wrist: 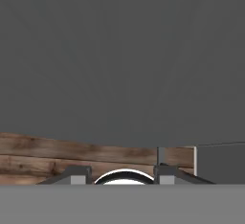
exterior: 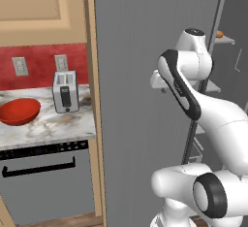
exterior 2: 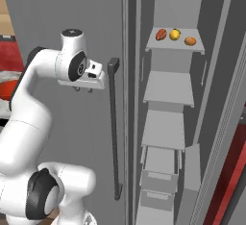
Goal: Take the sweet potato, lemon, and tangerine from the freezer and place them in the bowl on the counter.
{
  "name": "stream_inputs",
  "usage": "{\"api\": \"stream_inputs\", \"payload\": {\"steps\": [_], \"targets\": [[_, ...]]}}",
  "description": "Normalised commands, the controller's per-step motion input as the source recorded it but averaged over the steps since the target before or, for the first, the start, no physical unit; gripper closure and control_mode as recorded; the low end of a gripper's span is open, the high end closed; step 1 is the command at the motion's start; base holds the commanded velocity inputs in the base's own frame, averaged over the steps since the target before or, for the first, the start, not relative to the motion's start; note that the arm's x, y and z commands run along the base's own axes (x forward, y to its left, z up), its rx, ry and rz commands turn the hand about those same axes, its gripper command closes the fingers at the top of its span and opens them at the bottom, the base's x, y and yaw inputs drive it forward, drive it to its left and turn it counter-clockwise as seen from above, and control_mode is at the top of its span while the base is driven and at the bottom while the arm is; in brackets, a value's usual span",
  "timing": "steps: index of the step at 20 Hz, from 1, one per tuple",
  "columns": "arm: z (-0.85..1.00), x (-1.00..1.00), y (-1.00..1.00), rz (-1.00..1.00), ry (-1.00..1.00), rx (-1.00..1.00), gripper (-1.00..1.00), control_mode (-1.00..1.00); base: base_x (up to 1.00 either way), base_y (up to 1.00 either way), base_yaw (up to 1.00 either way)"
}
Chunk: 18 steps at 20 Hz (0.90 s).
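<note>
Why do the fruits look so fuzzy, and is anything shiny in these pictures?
In the right base view the sweet potato, lemon and tangerine on the top freezer shelf are small and soft-edged. In the left base view the red bowl shows a glossy highlight and the counter is evenly lit. The hand view looks mostly flat grey, with blurry wood floor below.

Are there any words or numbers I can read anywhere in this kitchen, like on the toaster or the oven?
No readable words or numbers anywhere.
The toaster: tiny pale marks on its dark front panel, too small to read.
The oven front: tiny pale marks along its dark control strip, too small to read.
The freezer door and shelves: plain grey, no text.
The wall outlets: no writing.
The red bowl: no writing.
</note>
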Motion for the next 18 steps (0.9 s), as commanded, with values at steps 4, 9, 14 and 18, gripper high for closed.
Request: {"api": "stream_inputs", "payload": {"steps": [4,9,14,18], "targets": [[0.0,-0.3,0.0,0.0,0.0,0.0,-1.0,-1.0,0.0,0.0,0.0],[0.01,-0.89,-0.01,0.0,-0.09,0.0,-1.0,-1.0,0.0,0.0,0.0],[0.27,-0.86,-0.05,0.0,0.0,-0.01,-1.0,-1.0,0.0,0.0,0.0],[0.53,-0.54,-0.03,0.0,0.0,0.0,-1.0,-1.0,0.0,0.0,0.0]]}}
